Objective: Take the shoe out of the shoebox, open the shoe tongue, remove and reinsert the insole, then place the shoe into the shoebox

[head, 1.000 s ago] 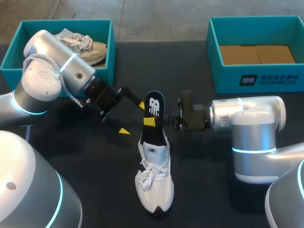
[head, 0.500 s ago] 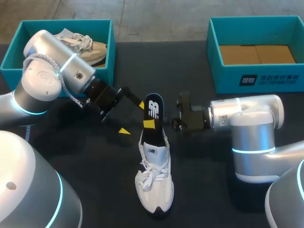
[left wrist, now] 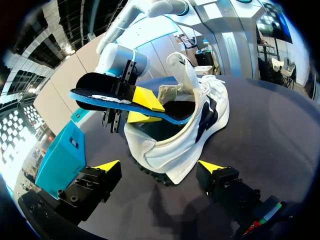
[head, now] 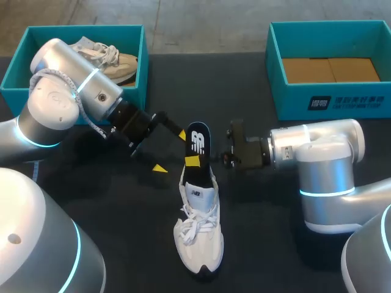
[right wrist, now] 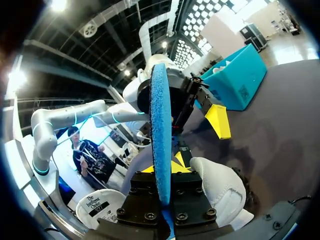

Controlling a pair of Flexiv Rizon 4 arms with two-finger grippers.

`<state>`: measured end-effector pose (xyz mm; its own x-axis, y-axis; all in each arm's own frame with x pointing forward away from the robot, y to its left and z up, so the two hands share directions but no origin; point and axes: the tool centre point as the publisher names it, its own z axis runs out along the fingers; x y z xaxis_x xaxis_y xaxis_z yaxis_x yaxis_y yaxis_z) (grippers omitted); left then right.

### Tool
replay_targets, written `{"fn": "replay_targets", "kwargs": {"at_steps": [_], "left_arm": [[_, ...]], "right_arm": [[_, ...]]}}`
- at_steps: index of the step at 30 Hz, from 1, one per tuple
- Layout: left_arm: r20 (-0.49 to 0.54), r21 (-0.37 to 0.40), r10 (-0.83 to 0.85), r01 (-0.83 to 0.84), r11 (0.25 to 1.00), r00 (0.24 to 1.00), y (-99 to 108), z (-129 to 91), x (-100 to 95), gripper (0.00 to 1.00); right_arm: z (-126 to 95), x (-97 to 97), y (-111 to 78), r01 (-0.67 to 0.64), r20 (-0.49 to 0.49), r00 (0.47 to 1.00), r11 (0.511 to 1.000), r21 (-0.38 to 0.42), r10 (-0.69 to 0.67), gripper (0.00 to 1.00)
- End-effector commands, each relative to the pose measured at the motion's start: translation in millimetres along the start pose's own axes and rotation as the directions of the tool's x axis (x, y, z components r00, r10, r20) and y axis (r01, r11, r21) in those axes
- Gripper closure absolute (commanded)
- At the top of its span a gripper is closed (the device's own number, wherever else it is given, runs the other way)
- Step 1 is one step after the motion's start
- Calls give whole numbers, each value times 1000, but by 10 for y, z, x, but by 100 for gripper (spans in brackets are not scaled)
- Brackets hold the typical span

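Nearest, the white shoe (head: 198, 235) lies upright on the dark table (head: 269, 244), toe toward the robot, laces loose, outside both boxes. At its heel the insole (head: 197, 139) stands steeply, its lower end down in the shoe opening and its upper end in the air. The right gripper (head: 194, 160) is closed on it, 1 yellow tip on each face, pinching only a thin foam sheet. The left gripper (head: 171, 151) sits just beside the heel, fingers spread wide, with nothing in them and nothing touching the shoe. Whether the insole is going in or coming out, I cannot tell. Risk 1: nothing pins the shoe, so any push or pull on the insole could drag or tip it. Risk 2: pushed down at this steep angle, the insole could buckle or catch on the heel collar rather than slide toward the toe. Risk 3: the pinch is narrow, so the foam may twist or slip out. Risk 4: the tongue, seen raised in the left wrist view, could fold back and block the opening. Risk 5: the 2 grippers work close together, so a small drift could knock fingers. Farther off, the left shoebox (head: 143, 61) holds another shoe (head: 113, 58). The right shoebox (head: 333, 101) shows only its cardboard floor.
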<state>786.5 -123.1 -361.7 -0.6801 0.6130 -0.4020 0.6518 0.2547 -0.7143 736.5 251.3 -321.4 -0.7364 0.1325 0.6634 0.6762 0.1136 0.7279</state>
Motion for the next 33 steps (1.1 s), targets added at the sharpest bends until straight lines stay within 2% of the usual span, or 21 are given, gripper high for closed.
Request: {"fn": "replay_targets", "kwargs": {"at_steps": [1,5,7,11,13,24,33], "left_arm": [[0,0,1,-1,1000,1000,10,8,0,0],[0,0,1,-1,1000,1000,10,8,0,0],[0,0,1,-1,1000,1000,10,8,0,0],[0,0,1,-1,1000,1000,10,8,0,0],[0,0,1,-1,1000,1000,10,8,0,0],[0,0,1,-1,1000,1000,10,8,0,0],[0,0,1,-1,1000,1000,10,8,0,0]], "right_arm": [[-6,-3,12,21,-2,1000,1000,-5,-22,100],[-18,10,43,41,1,999,999,-20,-41,100],[-24,19,55,50,3,999,999,-23,-50,82],[-35,32,65,55,5,999,998,-25,-54,68],[-39,37,64,54,7,999,998,-26,-54,68],[-10,62,-9,37,-4,999,999,-23,-37,82],[3,70,-86,18,-4,1000,1000,-22,-18,83]]}}
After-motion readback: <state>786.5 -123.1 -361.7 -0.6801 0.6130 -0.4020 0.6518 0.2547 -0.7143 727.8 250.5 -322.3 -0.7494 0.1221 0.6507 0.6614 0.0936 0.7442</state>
